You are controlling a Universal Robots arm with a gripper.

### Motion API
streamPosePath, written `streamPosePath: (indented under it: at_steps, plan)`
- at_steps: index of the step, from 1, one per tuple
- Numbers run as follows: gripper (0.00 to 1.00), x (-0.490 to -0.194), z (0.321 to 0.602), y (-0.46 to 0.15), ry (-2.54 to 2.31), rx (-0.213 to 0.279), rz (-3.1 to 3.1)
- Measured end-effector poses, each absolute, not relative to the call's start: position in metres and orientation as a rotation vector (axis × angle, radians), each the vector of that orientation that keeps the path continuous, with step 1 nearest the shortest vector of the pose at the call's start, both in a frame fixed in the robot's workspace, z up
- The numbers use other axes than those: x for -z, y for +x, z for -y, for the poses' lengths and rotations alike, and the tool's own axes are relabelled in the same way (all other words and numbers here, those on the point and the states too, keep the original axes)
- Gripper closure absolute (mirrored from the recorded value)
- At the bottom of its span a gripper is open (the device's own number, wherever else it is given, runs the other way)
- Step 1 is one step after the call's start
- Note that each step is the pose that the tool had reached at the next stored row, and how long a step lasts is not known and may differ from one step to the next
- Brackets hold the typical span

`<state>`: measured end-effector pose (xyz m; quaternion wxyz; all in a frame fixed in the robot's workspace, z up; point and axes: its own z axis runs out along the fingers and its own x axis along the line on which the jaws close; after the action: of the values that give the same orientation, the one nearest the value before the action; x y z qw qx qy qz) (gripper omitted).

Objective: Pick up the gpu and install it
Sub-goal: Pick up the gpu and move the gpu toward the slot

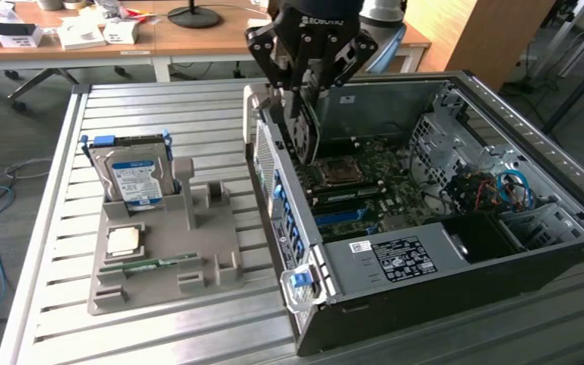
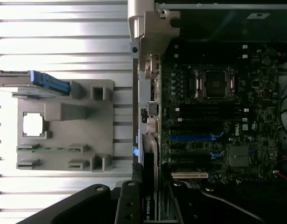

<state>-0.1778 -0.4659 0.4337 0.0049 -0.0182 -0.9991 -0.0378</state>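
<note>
My gripper (image 1: 306,97) is shut on the gpu (image 1: 309,131), which hangs upright on its edge: a dark card with a thin green board edge. It hovers just inside the rear wall of the open computer case (image 1: 550,163), above the motherboard (image 1: 363,179) and apart from it. In the wrist view the gpu (image 2: 150,179) shows edge-on with a printed label, between my fingers (image 2: 128,205). It lines up beside the motherboard's (image 2: 213,116) expansion slots, near the blue slot (image 2: 192,138) and a pale slot (image 2: 190,175).
A grey parts holder (image 1: 206,243) lies on the slatted metal table at the exterior view's left. It carries a hard drive (image 1: 134,179), a processor chip (image 1: 125,239) and a narrow memory stick (image 1: 150,266). Cables (image 1: 500,190) crowd the case's right side. Desks stand behind.
</note>
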Motion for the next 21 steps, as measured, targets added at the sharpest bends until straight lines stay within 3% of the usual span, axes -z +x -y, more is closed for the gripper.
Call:
streamPosePath:
  at_steps: [21]
  plan:
    - [0.74, -0.434, 0.466, -0.137, -0.057, 0.122, 3.129]
